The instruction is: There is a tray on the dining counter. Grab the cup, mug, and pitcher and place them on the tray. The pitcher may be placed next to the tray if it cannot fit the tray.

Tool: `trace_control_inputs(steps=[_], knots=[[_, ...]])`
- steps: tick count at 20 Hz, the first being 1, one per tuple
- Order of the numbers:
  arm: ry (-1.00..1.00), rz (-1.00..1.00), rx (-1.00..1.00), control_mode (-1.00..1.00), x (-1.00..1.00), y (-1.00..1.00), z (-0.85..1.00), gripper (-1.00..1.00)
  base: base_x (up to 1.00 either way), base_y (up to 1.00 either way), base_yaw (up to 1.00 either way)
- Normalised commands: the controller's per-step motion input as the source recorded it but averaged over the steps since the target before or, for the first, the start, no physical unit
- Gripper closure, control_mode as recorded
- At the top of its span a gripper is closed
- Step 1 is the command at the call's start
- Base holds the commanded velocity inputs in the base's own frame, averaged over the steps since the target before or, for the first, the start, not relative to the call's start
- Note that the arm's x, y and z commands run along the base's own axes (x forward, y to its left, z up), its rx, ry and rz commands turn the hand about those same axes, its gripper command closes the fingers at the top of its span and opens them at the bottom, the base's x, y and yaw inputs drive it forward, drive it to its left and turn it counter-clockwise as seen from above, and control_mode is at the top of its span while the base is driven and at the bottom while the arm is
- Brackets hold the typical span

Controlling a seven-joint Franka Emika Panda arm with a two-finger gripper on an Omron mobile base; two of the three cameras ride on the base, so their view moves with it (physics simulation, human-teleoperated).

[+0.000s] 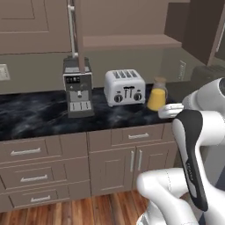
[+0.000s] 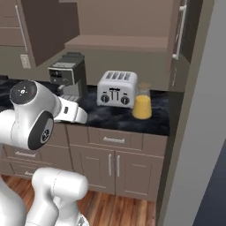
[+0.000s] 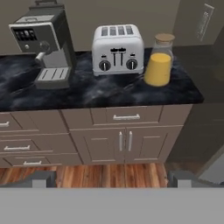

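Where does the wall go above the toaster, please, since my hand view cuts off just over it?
Observer: A shelf runs along the wall above the toaster, with cabinets higher up.
Operator: Thank you. Where is the arm relative to the pitcher?
Observer: In the right base view the arm is left of the pitcher, not touching it.
Operator: Is anything on the wall left of the coffee machine?
Observer: Yes, a wall socket sits left of the coffee machine, above the counter.
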Motion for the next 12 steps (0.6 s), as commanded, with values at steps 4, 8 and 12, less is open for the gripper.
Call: trace_control_inputs(steps=[4,8,12], knots=[[0.00,0.00,0.00,1.00,0.00,0.00,0.00,-1.00,0.41,-0.11,-0.03],[0.00,0.00,0.00,1.00,0.00,0.00,0.00,-1.00,0.49,-0.17,-0.08],[0.00,0.00,0.00,1.00,0.00,0.00,0.00,-1.00,0.46,-0.27,-0.19]])
